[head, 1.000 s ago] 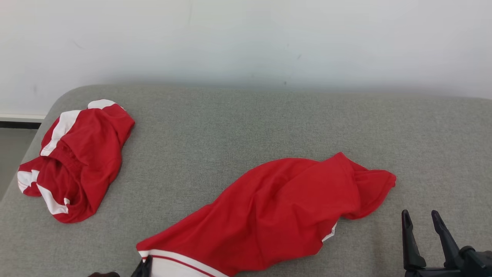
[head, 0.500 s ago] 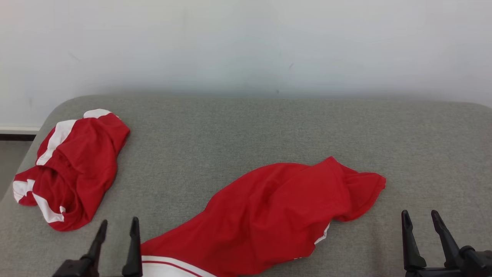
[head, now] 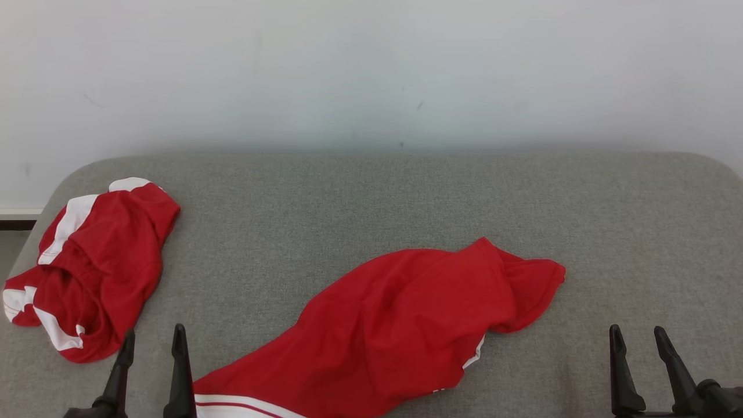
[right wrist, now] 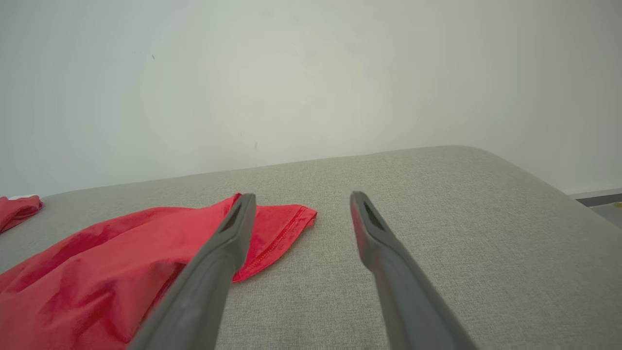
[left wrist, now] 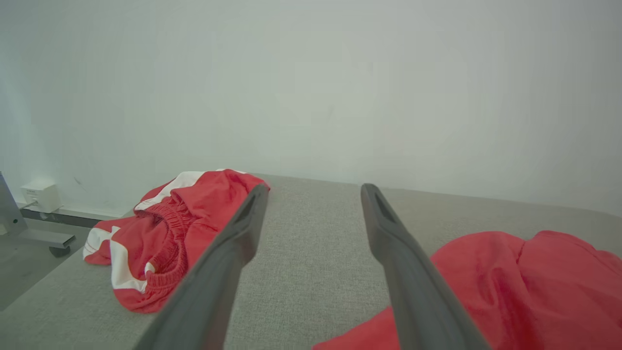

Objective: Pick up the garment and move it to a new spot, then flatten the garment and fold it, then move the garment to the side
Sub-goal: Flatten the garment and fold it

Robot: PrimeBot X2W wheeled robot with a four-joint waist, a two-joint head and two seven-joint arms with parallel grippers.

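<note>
Left gripper (head: 153,343) and right gripper (head: 637,343) stand open, empty; pinching the rumpled red garment (head: 400,325) mid-fold could bunch its layers.

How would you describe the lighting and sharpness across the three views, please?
Head view: soft, even light, no glare, the garment and grey cushion crisp. Left wrist view: the left gripper is close to the lens and slightly soft, the wall behind hazy. Right wrist view: the right gripper likewise soft, while the garment's stitched hem is sharp.
</note>
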